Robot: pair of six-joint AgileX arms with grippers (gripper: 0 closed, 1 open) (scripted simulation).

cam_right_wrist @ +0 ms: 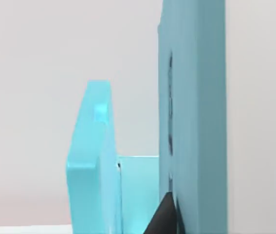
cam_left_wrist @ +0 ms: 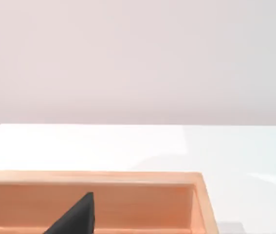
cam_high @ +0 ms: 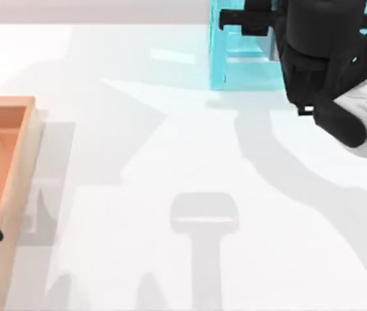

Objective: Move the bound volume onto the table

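Inside the cyan shelf unit (cam_high: 235, 65), the bound volume (cam_right_wrist: 196, 117), right gripper (cam_right_wrist: 164, 217) state indiscernible.

The counter (cam_high: 170, 162) is a glossy white surface crossed by grey shadows. At its left edge sits an orange-brown tray (cam_high: 21, 181) with a raised rim. At the far side, towards the right, a cyan shelf unit (cam_high: 235, 58) stands on the counter, well apart from the tray, with bare white between them.
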